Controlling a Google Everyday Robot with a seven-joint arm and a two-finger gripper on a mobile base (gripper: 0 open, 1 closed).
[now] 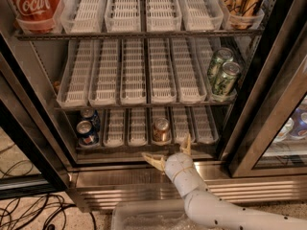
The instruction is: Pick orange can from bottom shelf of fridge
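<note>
The orange can (161,129) stands upright in a middle lane of the bottom shelf (139,146) of the fridge (249,143), its silver top showing. My gripper (169,152) is open just in front of the shelf's steel front edge, a little below and in front of the can. One yellowish finger (152,160) points left and the other (186,144) points up to the right of the can. Neither finger touches the can.
Two blue cans (88,128) stand at the left of the bottom shelf. Two green cans (221,74) stand at the right of the middle shelf. A red Coca-Cola container (34,4) is top left. Cables (29,213) lie on the floor at left. A clear bin (148,215) sits below.
</note>
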